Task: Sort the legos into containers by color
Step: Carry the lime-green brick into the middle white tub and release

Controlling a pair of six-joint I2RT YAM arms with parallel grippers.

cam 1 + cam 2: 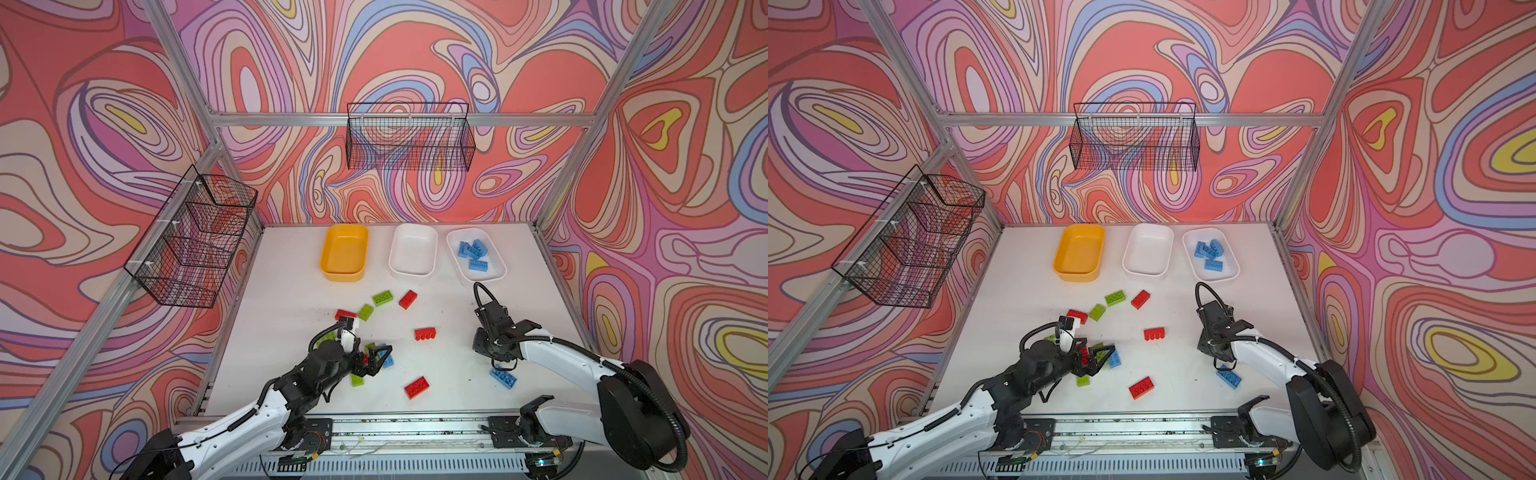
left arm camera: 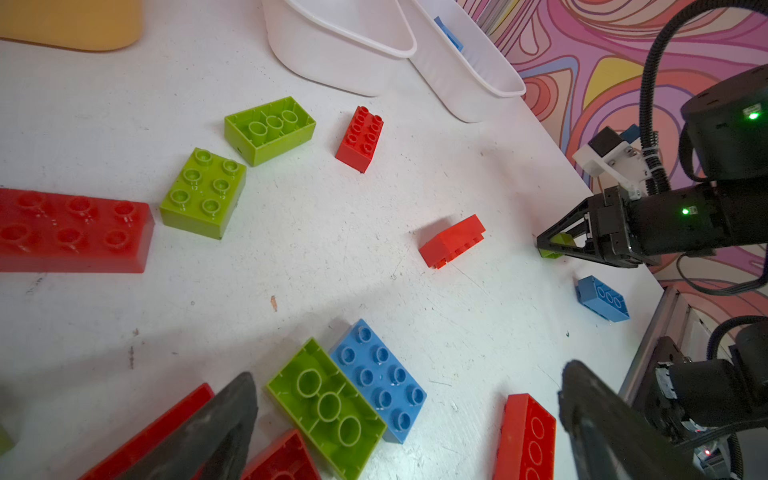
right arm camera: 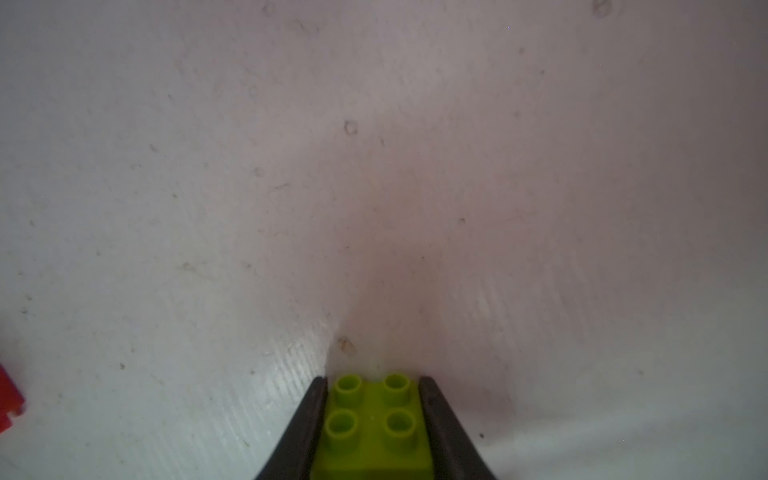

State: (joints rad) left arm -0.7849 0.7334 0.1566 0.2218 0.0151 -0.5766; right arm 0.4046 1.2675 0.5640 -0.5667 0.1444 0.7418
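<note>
My right gripper (image 3: 372,380) is shut on a lime green lego (image 3: 372,424), low over the table's right side; the left wrist view shows that gripper (image 2: 548,245) side-on. A blue lego (image 1: 503,377) lies just beside it. My left gripper (image 1: 376,359) is open over a cluster of blue (image 2: 380,378), green (image 2: 328,407) and red legos, holding nothing. At the back stand the containers: a yellow-orange tub (image 1: 345,249), an empty white tub (image 1: 413,249) and a white tub (image 1: 454,249) holding blue legos (image 1: 473,249).
Loose legos lie mid-table: green (image 1: 382,298), red (image 1: 407,299), green (image 1: 365,311), red (image 1: 345,314), red (image 1: 424,333), red (image 1: 416,387). Black wire baskets hang on the left wall (image 1: 195,237) and back wall (image 1: 409,137). Metal frame posts border the table.
</note>
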